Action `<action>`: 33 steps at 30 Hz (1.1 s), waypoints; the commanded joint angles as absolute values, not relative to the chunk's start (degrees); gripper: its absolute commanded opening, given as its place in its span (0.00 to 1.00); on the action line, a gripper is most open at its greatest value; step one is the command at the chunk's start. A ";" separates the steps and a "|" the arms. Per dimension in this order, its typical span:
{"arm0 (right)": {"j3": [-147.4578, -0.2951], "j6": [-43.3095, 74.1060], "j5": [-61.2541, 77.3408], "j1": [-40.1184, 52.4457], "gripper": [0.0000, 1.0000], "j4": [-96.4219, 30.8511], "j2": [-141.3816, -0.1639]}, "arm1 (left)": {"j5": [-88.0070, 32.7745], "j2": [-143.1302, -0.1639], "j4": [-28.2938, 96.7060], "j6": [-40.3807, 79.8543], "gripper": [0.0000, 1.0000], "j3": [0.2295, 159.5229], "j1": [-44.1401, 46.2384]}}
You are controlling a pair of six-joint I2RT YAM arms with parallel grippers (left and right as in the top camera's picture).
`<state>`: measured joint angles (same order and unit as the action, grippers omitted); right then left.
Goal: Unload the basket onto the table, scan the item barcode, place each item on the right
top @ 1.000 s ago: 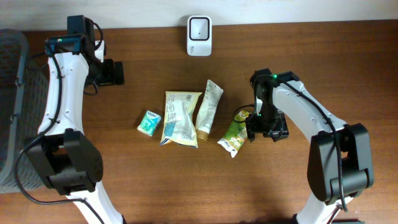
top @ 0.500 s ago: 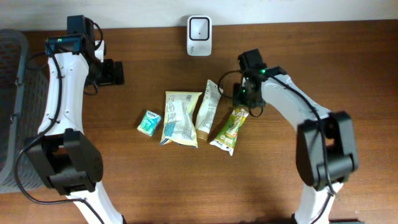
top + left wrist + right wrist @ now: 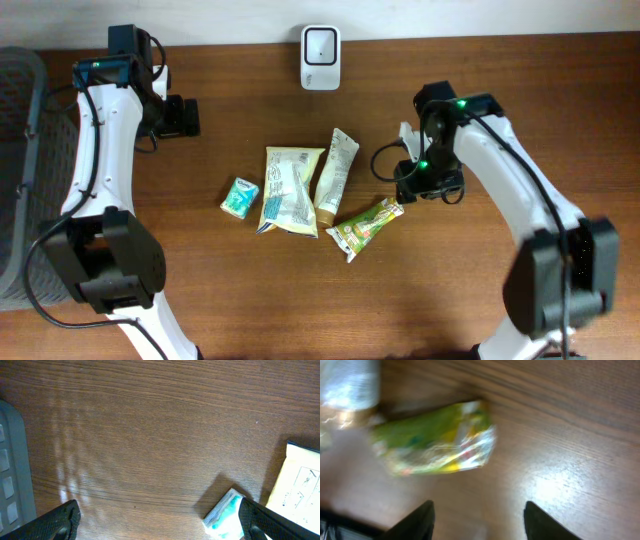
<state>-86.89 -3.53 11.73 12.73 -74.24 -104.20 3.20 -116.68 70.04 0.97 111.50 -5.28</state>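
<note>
Setting: a brown wooden desk (image 3: 520, 300) seen from above, with a few small packaged goods lying near its middle.
Scanner: a white boxy barcode scanner (image 3: 320, 44) stands at the middle of the desk's far edge, well apart from both claws.
Item to scan: a green crinkly plastic snack packet (image 3: 364, 228) lies flat and slantwise near the middle of the desk. Its left end is close to the near end of the tube. The right wrist view shows it blurred, on the wood ahead of the fingers.
Right claw: the right claw (image 3: 428, 188) hangs just beside the green packet's right end. Its two fingers (image 3: 420, 520) stand apart with bare wood between them and grip nothing.
Left claw: the left claw (image 3: 185, 117) sits toward the far left corner, its fingers (image 3: 57, 520) spread wide over bare wood, holding nothing.
Other goods: a cream plastic tube (image 3: 337, 170), a pale yellow flat pouch (image 3: 290, 190) and a small teal-and-white packet (image 3: 240, 197) lie in a row to the left of the green packet.
Left edge: a grey mesh basket (image 3: 20, 150) sits at the desk's left edge, partly out of view.
</note>
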 commanded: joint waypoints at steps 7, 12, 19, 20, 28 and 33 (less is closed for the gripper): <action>-83.77 33.19 3.38 21.45 0.83 -67.18 -108.44 | 2.57 -116.25 70.11 1.30 0.99 111.35 -5.32; -75.13 39.72 6.39 21.45 0.71 -59.09 -108.55 | 2.59 -116.25 70.13 1.30 0.99 111.35 -5.32; -75.11 39.72 2.22 19.05 0.15 -53.06 -108.55 | 2.59 -116.25 70.13 1.30 0.99 111.35 -5.32; -75.11 39.72 1.19 18.98 0.04 -52.40 -108.62 | 2.59 -116.25 70.11 1.30 0.99 111.35 -5.32; -75.11 74.02 12.49 -2.42 0.04 -64.93 -106.78 | 2.59 -116.25 70.11 1.30 0.99 111.35 -5.32; -75.24 40.62 16.95 -3.73 0.28 -61.49 -106.76 | 2.59 -116.25 70.13 1.30 0.99 111.35 -5.32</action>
